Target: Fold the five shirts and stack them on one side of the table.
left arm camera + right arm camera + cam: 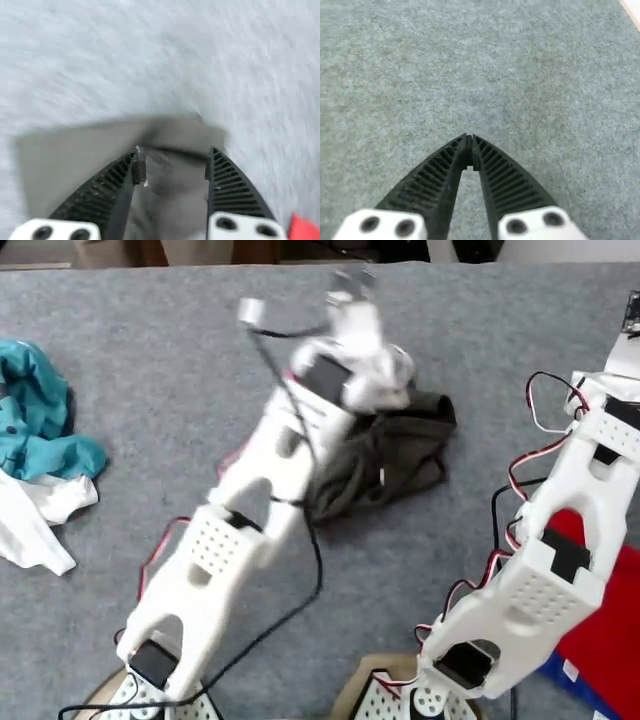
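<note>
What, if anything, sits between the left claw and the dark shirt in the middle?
Nothing visible does. The left gripper is open directly over the dark shirt, and the shirt's fabric shows in the gap between the jaws.

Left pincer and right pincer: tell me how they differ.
The left pincer is open; the right pincer is shut, tips meeting. The left pincer hangs over the dark shirt; the right pincer hangs over bare grey table. Both have black ribbed fingers and point down at the tabletop.
</note>
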